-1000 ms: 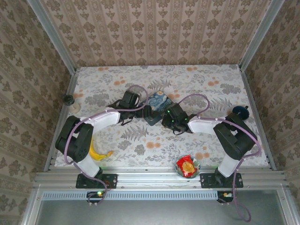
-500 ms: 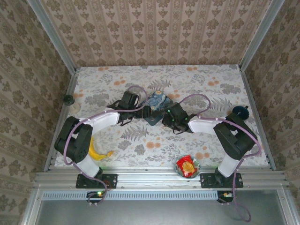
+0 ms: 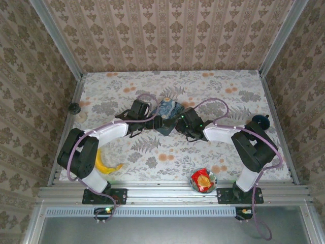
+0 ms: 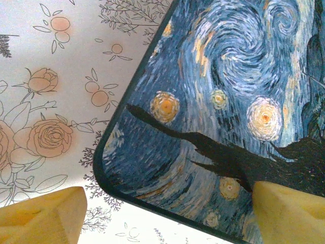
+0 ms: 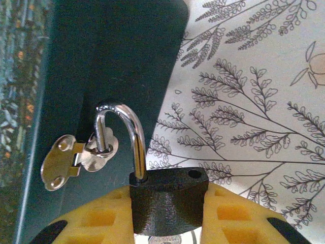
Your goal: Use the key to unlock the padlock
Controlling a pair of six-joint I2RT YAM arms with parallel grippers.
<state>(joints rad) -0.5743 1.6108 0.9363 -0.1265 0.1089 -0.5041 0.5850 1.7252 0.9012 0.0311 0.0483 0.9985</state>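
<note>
Padlock (image 5: 167,203) has black body, silvery shackle (image 5: 130,124) open.

Two arms (image 3: 109,129) were there, each with one gripper: left gripper (image 3: 158,122), right gripper (image 3: 177,127). Between them sat one tin (image 3: 170,108). One padlock (image 5: 165,206) sat between the right gripper's two yellow fingers (image 5: 96,218), with one hasp (image 5: 76,160) just beyond. Well nearer the arms' bases than the grippers lay one banana (image 3: 105,165) and one bowl (image 3: 192,179). One small glass and one dark mug (image 3: 74,108) (image 3: 260,121) stood far out to either side.
</note>
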